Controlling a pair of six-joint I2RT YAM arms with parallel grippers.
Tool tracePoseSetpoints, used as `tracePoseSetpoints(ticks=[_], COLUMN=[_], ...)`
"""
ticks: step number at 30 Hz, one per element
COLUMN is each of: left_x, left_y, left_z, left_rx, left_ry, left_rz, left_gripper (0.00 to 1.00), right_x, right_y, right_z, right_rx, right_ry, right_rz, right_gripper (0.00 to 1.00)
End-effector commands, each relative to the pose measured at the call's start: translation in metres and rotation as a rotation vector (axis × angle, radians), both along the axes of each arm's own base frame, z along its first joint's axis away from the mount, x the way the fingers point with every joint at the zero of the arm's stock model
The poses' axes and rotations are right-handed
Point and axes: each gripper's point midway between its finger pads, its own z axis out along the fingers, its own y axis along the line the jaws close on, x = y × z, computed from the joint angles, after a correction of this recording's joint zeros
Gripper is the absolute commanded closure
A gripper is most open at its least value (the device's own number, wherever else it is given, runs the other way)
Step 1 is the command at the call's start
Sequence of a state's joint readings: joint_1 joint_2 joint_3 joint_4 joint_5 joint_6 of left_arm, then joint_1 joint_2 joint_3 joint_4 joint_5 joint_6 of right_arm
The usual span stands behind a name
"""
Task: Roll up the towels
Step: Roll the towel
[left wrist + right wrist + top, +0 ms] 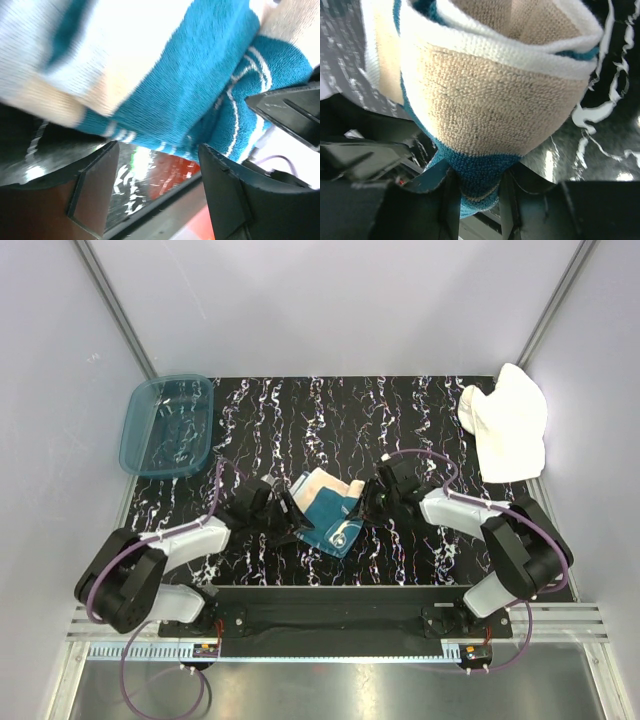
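The small cream-tan towel with teal-blue print lies partly folded at the middle of the black marbled table. My right gripper is shut on its right edge; the wrist view shows a teal and tan fold pinched between the fingers. My left gripper sits at the towel's left edge with jaws open; the towel fills the view just above the fingertips, nothing between them. The large white towel lies crumpled at the far right edge, away from both grippers.
A translucent teal plastic tub stands at the table's far left corner. Grey enclosure walls close in the sides and back. The arms' mounting rail runs along the near edge.
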State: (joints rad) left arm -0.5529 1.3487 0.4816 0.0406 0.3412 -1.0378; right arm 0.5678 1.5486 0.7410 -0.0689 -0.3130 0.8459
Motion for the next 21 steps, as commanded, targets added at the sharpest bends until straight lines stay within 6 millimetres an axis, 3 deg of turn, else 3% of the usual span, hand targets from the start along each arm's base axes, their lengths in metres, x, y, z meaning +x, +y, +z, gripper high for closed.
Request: tracePoseSetpoints(ticks=[1,10,12,21], left_x=[0.014,0.026,0.026,0.008], left_y=[0.017,0.019,0.012,-0.019], left_z=[0.016,0.058,0.071,0.091], left_rx=[0.163,0.351,0.391,0.531], left_ry=[-0.131,-0.363,-0.439,-0.636], left_rz=[-0.019,-0.073,-0.111,-0.239], left_gripper=[0.30,0.29,0.28,0.28], right_x=[-0.016,-0.026,-0.028,-0.030], right_y=[-0.018,-0.021,-0.023,-0.032], right_z=[-0.001,0.001,0.002,0.008], right_rx=[-0.146,-0.268,-0.297,-0.376], right_ry=[0.048,0.108,0.121,0.155], right_rz=[0.023,0.055,0.063,0.072], right_gripper=[0.82,0.83,0.83,0.85])
